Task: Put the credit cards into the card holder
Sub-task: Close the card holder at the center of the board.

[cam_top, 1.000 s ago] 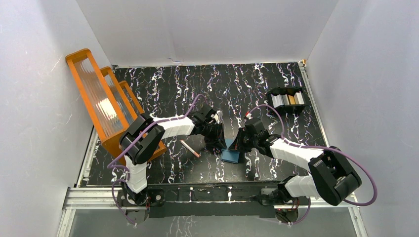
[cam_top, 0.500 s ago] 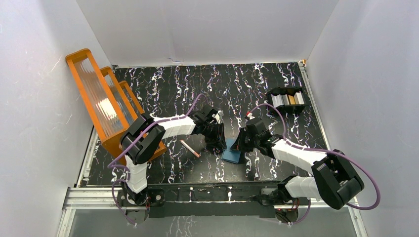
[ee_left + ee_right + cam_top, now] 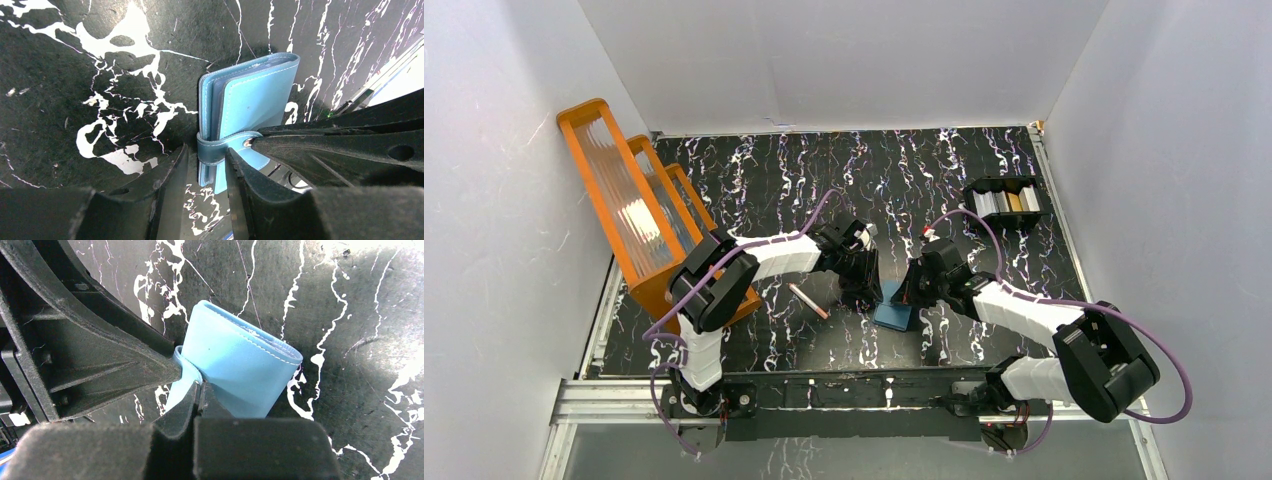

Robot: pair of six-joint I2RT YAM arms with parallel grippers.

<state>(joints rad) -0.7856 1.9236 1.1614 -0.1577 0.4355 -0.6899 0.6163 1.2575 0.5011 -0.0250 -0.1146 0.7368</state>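
The teal-blue card holder [image 3: 891, 316] sits on the black marbled table between both grippers, closed, with its snap tab [image 3: 218, 150] wrapped round its edge. My left gripper [image 3: 862, 290] straddles that edge [image 3: 206, 172], one finger on each side of the holder's thickness, gripping it. My right gripper [image 3: 906, 291] is shut on the tab [image 3: 200, 386]; its finger [image 3: 340, 145] meets the snap in the left wrist view. The holder's lighter blue cover [image 3: 235, 365] shows in the middle of the right wrist view. The credit cards [image 3: 1009, 202], silver and orange-gold, stand in the black tray at the back right.
A big orange ribbed rack [image 3: 629, 210] stands along the left side. A thin pink-brown stick [image 3: 808, 300] lies left of the left gripper. The black compartmented tray [image 3: 980, 186] is near the right wall. White walls enclose the table.
The right arm's elbow has shifted slightly to the right. Both grippers stay at the card holder, which has not visibly moved.
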